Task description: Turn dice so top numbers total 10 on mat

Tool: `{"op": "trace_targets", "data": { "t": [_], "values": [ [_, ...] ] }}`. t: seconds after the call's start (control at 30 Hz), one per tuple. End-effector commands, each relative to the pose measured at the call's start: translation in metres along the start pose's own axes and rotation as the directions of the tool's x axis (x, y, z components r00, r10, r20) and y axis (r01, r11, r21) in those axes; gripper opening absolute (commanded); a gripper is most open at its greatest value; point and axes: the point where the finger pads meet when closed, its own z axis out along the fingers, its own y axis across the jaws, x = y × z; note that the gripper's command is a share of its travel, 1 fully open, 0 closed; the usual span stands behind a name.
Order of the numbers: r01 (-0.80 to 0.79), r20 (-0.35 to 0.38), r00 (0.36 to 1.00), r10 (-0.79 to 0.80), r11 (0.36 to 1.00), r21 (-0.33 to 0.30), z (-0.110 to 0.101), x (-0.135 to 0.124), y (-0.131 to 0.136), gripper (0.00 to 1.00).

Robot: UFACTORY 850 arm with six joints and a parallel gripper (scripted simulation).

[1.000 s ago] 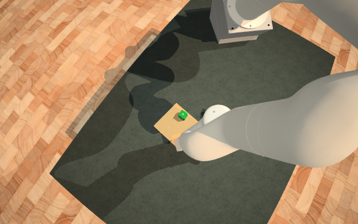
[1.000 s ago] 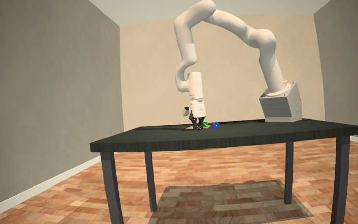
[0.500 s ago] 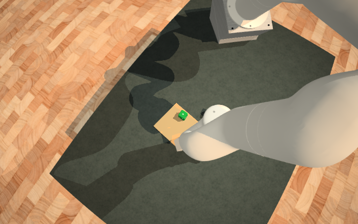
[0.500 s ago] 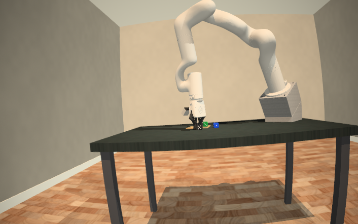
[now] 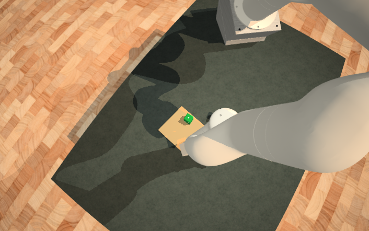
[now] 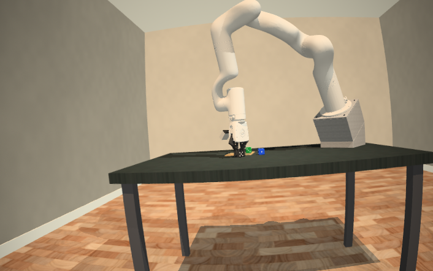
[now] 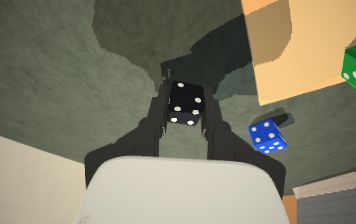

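Note:
My gripper point(image 7: 185, 96) point(image 6: 240, 154) is shut on a black die point(image 7: 185, 104), held low over the dark table, off the mat. The orange mat point(image 5: 174, 127) point(image 7: 295, 50) point(image 6: 229, 154) lies flat on the table. A green die point(image 5: 188, 118) point(image 7: 350, 67) point(image 6: 248, 149) sits on the mat near its far corner, one white pip up in the top view. A blue die point(image 7: 267, 136) point(image 6: 260, 151) lies on the table off the mat, close to the mat's edge. In the top view the arm hides the gripper, the black die and the blue die.
The robot base point(image 5: 244, 24) point(image 6: 340, 127) stands at the table's far side. The arm point(image 5: 286, 136) stretches over the mat's near corner. The dark table point(image 5: 217, 195) ends in edges on every side above a wooden floor.

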Motion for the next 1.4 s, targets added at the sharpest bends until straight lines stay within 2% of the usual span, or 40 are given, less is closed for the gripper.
{"op": "trace_targets", "data": {
  "t": [0.0,0.37,0.6,0.67,0.8,0.93,1.37],
  "values": [
    [0.0,-0.001,1.0,0.0,1.0,0.001,0.0,0.0,-0.001,0.27],
    [0.0,-0.001,1.0,0.0,1.0,0.001,-0.005,0.0,-0.001,0.27],
    [0.0,-0.001,1.0,0.0,1.0,0.001,-0.05,0.0,-0.001,0.27],
    [0.0,-0.001,1.0,0.0,1.0,0.001,-0.05,0.0,-0.001,0.27],
    [0.0,-0.001,1.0,0.0,1.0,0.001,-0.078,0.0,0.0,0.27],
    [0.0,-0.001,1.0,0.0,1.0,0.001,-0.095,0.0,0.0,0.27],
    [0.0,-0.001,1.0,0.0,1.0,0.001,-0.1,0.0,0.0,0.27]
  ]
}}
